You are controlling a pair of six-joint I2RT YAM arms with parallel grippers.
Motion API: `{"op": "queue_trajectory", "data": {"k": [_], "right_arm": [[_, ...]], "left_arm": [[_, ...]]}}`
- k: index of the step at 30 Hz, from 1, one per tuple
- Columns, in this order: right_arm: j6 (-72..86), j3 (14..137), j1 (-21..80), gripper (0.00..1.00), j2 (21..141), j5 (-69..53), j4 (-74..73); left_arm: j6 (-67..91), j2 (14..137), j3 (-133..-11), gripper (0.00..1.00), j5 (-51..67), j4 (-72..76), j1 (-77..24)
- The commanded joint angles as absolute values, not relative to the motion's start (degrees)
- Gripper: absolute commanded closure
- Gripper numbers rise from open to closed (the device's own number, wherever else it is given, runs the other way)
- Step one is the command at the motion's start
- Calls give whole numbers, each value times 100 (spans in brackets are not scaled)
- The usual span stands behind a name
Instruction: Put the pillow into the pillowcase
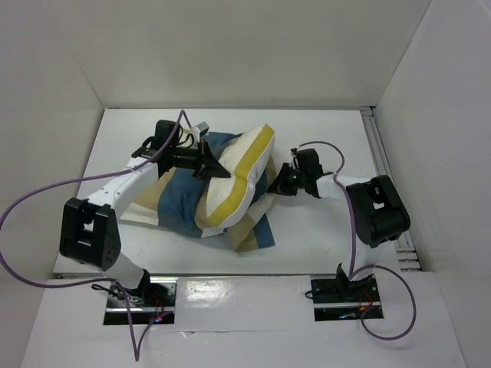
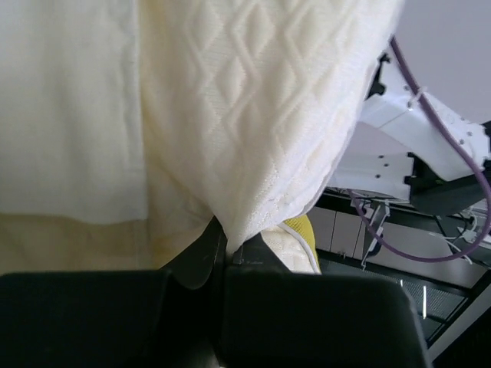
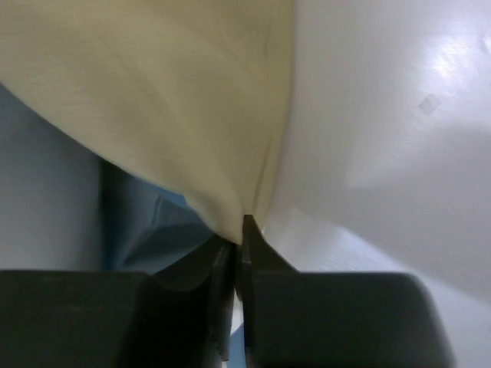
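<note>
The pillow [image 1: 239, 172], cream with a yellow band, lies humped and folded on the blue, tan and cream checked pillowcase [image 1: 173, 203] at mid-table. My left gripper [image 1: 209, 163] is at the pillow's left side, shut on a pinch of its quilted cream fabric [image 2: 253, 115]; in the wrist view the left gripper [image 2: 226, 247] has the cloth squeezed between the jaws. My right gripper [image 1: 276, 186] sits at the bundle's right edge. The right gripper [image 3: 242, 224] is shut on a thin tan-cream sheet of the pillowcase [image 3: 153, 92], with blue cloth just beside it.
White walls enclose the table on the left, back and right. A metal rail [image 1: 383, 161] runs along the right edge. Purple cables [image 1: 31, 199] loop from both arms. The right arm's white links [image 2: 414, 146] show behind the pillow.
</note>
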State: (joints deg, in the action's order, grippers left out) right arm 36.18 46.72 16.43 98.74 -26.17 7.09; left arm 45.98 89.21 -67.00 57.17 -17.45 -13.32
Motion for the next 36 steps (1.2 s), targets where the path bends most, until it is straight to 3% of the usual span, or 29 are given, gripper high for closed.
{"op": "queue_trajectory", "data": {"k": [1, 2, 3, 4, 6, 17, 20, 21, 25, 30, 36], "right_arm": [[3490, 5273, 1933, 86, 9668, -1619, 230], [3489, 5395, 2029, 73, 9546, -1269, 107], [3489, 5396, 2082, 46, 9467, -1126, 27], [3568, 5396, 2135, 38, 9361, -968, -78], [3673, 5396, 2302, 33, 9028, -529, -140], [4236, 5238, 3418, 39, 7814, 1027, -158], [4307, 5186, 3533, 58, 7813, 854, 78], [4359, 5186, 3533, 69, 8031, 800, 157], [4499, 5334, 3604, 86, 8279, 834, 124], [4605, 5177, 3876, 85, 7754, 1791, -88], [4544, 5167, 4130, 76, 7471, 2108, -351]], "left_arm": [[5360, 8499, -7057, 100, 5888, -618, -1389], [5466, 8499, -7058, 100, 5889, -502, -1467], [5528, 8499, -7145, 100, 5889, -449, -1520], [5589, 8499, -7145, 100, 5889, -448, -1521], [5642, 8447, -7268, 100, 5828, -448, -1573], [5695, 8394, -7374, 100, 5599, -589, -1521], [5826, 8333, -7374, 100, 5651, -536, -1468], [5827, 8332, -7374, 100, 5651, -449, -1468], [5828, 8279, -7426, 100, 5590, -571, -1415], [5757, 8279, -7375, 100, 5651, -633, -1310], [5810, 8279, -7321, 100, 5651, -633, -1248]]}}
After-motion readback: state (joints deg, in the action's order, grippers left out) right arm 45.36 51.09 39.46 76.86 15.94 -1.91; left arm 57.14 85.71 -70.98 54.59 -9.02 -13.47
